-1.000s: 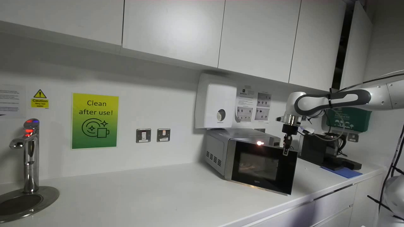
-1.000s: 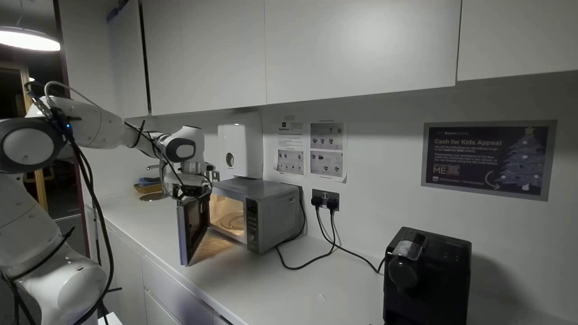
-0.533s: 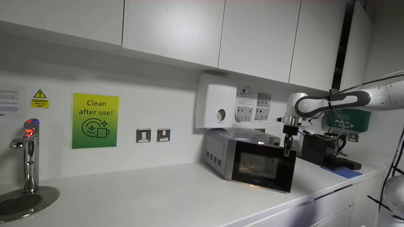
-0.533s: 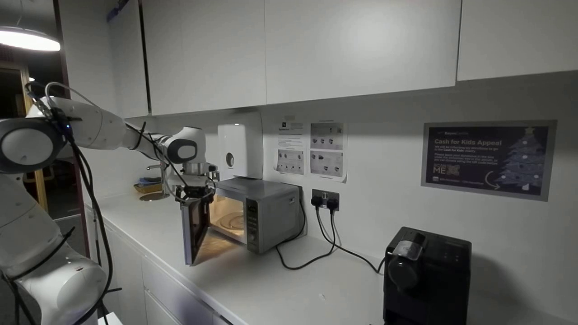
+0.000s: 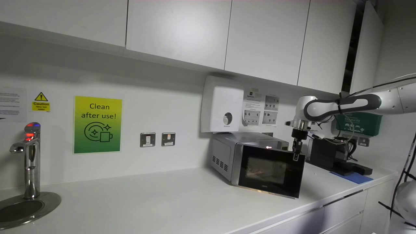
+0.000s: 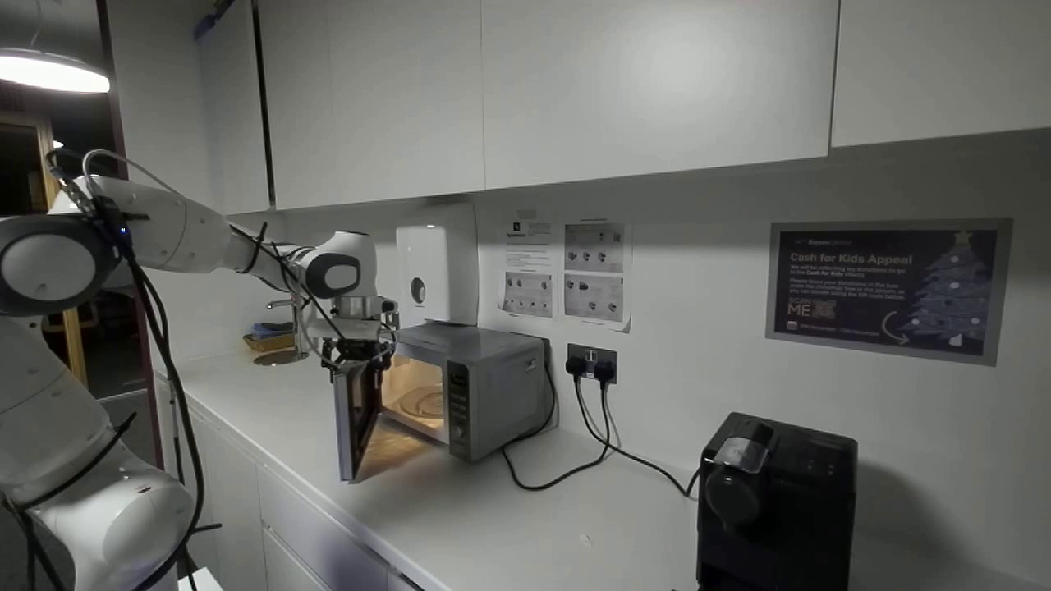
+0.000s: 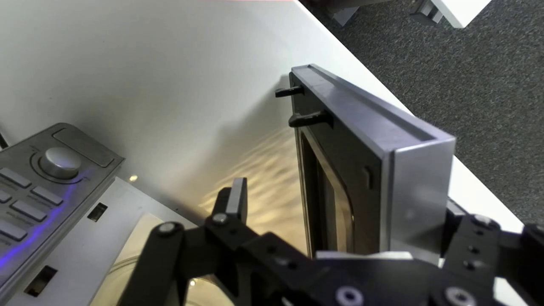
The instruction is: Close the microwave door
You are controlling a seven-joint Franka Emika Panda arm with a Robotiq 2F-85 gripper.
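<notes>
"Our pincer (image 7: 347, 195) is spread wide, and the swinging edge of the microwave door (image 5: 271, 170) sits between its fingers (image 7: 236, 197), right?"

"Yes. One finger looks like it touches the door's outside. We have not shut it: the door sticks out from the front of the microwave (image 6: 501, 390), over the bench (image 5: 146, 201), and we can see the lit-up inside."

"So what have we got left?"

"Most of the swing, we think, then a last firm push."

"Is anything different from a second ago?"

"A little. The door has swung a bit closer to the microwave, and our pincer has moved along with it."
</notes>
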